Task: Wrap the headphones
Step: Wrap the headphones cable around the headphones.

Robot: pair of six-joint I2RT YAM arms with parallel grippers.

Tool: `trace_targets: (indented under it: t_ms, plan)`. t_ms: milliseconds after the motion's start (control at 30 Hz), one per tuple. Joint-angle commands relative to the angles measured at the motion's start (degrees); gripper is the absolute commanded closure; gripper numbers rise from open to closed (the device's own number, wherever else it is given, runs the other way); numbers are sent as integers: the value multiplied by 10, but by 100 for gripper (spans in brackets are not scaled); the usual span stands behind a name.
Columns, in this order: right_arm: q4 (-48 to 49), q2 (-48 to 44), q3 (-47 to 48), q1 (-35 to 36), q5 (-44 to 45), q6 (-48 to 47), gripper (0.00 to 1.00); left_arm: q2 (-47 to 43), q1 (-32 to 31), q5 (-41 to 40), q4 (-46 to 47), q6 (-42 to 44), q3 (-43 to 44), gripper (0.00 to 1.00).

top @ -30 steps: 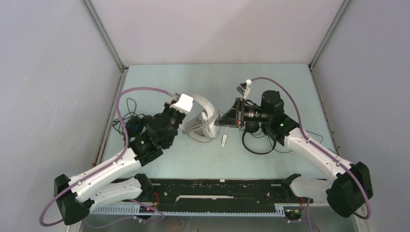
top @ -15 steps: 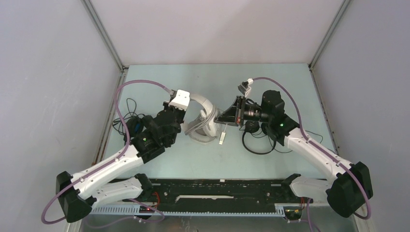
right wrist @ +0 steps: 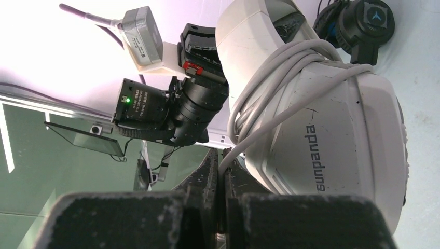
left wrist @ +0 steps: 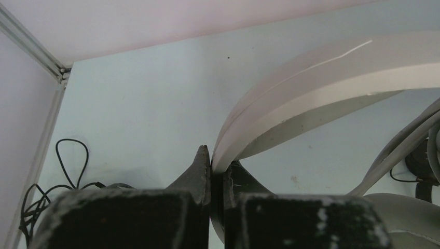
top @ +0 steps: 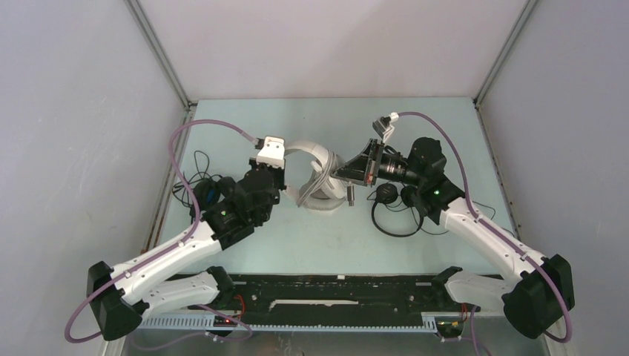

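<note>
A pale blue-green surface (top: 326, 245) fills the floor of a small booth with plain grey walls (top: 67, 111). Metal posts (top: 159, 55) run up the back corners, and a black rail (top: 334, 293) lies along the near edge between the arm bases. The white-grey headphones (top: 319, 178) are held up above the middle of the surface, between the two arms. The black headphones with blue lining (top: 205, 194) lie to the left beside the left arm, their thin cord loose towards the wall. The slim black headphones (top: 387, 198) lie to the right, under the right arm. From above, only the left tool is hidden behind its own wrist. The left wrist view shows the left tool (left wrist: 217, 165) nipped narrow on the middle of the white headband (left wrist: 321, 67), which arches up and to the right. The right wrist view shows the right tool (right wrist: 222, 163) pinching a strand of the grey cable (right wrist: 270, 67). Several turns of that cable are wound round the set above the earcup (right wrist: 332, 145), which is printed "sunpanda". Only this view shows that lettering and the coils close up.
</note>
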Motion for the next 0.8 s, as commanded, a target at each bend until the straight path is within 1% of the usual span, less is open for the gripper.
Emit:
trace_targets:
  t_ms: [0,67,133,233,267,333,400,500,633,700,767]
  plan:
    - [88,-14,49,21,-27,6,99,9,17,-66,-36,-51,38,100]
    - [85,-11,56,27,-16,0,90,13,17,-62,-53,-75,49,100]
    - [78,-13,57,31,7,-4,92,16,17,-57,-68,-102,57,100]
    - [53,-14,57,32,46,-17,99,20,17,-47,-92,-161,70,100]
    - [44,-14,57,32,57,-21,100,22,17,-42,-101,-179,75,100]
    - [31,-13,57,32,75,-24,98,25,17,-39,-117,-214,81,100]
    - [15,-11,60,33,89,-30,92,25,17,-38,-122,-238,82,100]
    - [-26,-15,67,39,119,-49,89,21,17,-40,-121,-262,80,100]
    - [-57,-19,72,44,144,-61,87,14,17,-46,-108,-282,72,100]
    - [-74,-22,78,46,152,-70,85,6,17,-52,-89,-287,62,100]
    - [-88,-26,85,50,161,-81,86,-8,17,-54,-49,-289,41,100]
